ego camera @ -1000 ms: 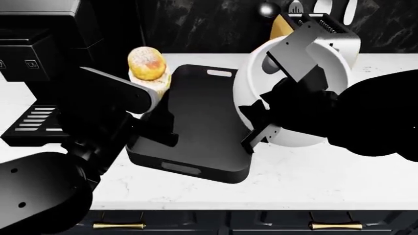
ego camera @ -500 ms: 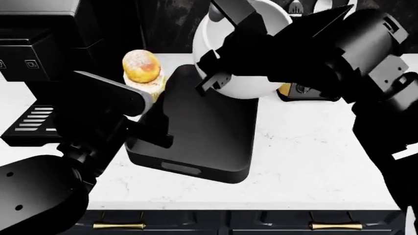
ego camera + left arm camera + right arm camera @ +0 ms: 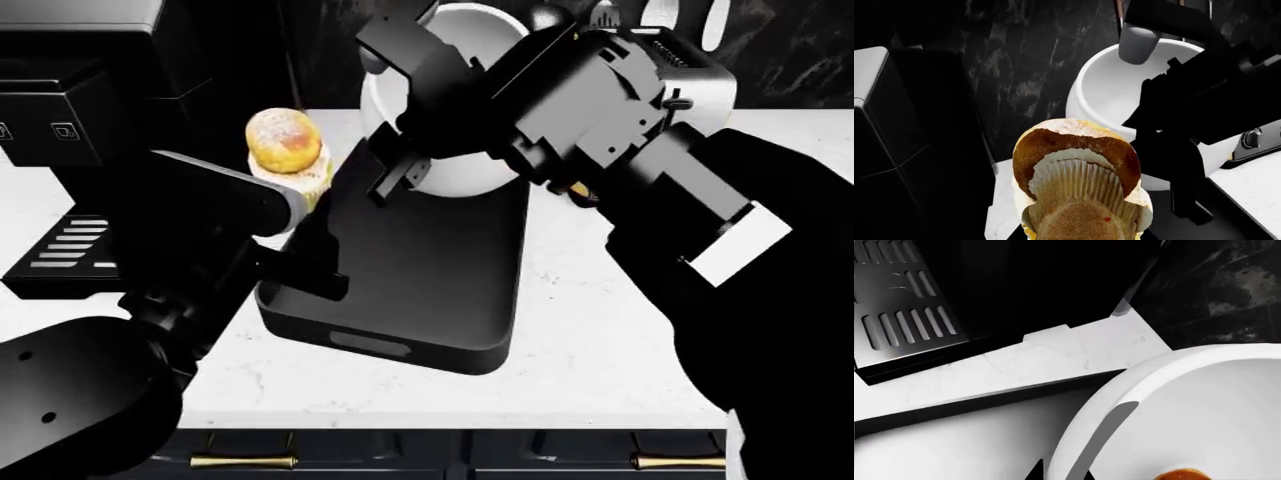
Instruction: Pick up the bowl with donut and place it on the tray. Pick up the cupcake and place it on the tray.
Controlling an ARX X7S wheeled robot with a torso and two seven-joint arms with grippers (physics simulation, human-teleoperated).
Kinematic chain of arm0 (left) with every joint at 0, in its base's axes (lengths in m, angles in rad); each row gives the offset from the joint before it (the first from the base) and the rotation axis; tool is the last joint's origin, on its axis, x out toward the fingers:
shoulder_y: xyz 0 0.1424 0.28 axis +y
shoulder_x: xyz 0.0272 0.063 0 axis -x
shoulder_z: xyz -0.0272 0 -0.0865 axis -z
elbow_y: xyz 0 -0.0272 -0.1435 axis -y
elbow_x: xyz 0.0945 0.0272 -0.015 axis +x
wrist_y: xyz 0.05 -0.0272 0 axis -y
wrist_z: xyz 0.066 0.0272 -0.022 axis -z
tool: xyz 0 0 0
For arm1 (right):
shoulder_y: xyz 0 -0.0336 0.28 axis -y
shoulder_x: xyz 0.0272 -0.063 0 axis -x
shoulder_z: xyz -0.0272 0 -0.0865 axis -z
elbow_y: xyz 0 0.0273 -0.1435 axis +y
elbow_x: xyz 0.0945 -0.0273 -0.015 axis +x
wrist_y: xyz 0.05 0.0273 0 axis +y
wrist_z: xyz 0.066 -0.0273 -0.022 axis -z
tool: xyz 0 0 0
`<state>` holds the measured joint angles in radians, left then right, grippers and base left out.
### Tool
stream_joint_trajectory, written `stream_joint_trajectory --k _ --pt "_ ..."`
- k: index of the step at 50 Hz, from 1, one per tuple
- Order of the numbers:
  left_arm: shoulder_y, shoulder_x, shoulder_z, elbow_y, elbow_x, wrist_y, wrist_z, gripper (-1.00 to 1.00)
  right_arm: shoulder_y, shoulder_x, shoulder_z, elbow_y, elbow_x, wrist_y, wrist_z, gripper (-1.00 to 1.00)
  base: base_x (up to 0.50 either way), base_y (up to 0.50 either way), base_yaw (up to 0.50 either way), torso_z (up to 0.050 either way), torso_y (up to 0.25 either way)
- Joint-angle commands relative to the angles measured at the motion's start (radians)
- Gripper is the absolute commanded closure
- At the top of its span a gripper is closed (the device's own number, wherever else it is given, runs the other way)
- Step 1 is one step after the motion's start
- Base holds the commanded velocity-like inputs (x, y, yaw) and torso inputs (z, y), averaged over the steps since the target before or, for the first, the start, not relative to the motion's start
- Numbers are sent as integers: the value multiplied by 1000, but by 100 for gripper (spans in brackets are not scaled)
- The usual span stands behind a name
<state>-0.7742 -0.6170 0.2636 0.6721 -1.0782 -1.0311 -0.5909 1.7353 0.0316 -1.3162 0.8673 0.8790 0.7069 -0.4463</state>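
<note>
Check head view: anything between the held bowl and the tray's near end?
No. Below the bowl, the tray floor is bare down to its near handle slot, per the head view.

The head camera looks forward and down from above onto a white marble tabletop (image 3: 601, 340), with both dark arms reaching in from the near edge. The left wrist camera sits very close behind the cupcake (image 3: 1077, 195), facing across toward the dark back wall. The right wrist camera looks down from just beside the rim of the bowl (image 3: 1174, 405). All three views share the bowl (image 3: 447, 100); the head and left wrist views also share the cupcake (image 3: 284, 140).
</note>
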Motion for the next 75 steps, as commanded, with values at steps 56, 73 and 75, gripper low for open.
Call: stream_joint_trajectory --k 56,73,75 --pt "1 3 44 -44 38 53 31 100 -13 -31 -209 54 80 -99 -64 -100 0 0 0 0 1" --pt "7 -1 43 -38 30 58 27 100 22 -28 -193 56 103 -113 -59 -100 0 0 0 0 1" --pt "9 -4 40 -34 25 57 23 100 38 -12 -184 28 112 -100 -43 -100 0 0 0 0 0"
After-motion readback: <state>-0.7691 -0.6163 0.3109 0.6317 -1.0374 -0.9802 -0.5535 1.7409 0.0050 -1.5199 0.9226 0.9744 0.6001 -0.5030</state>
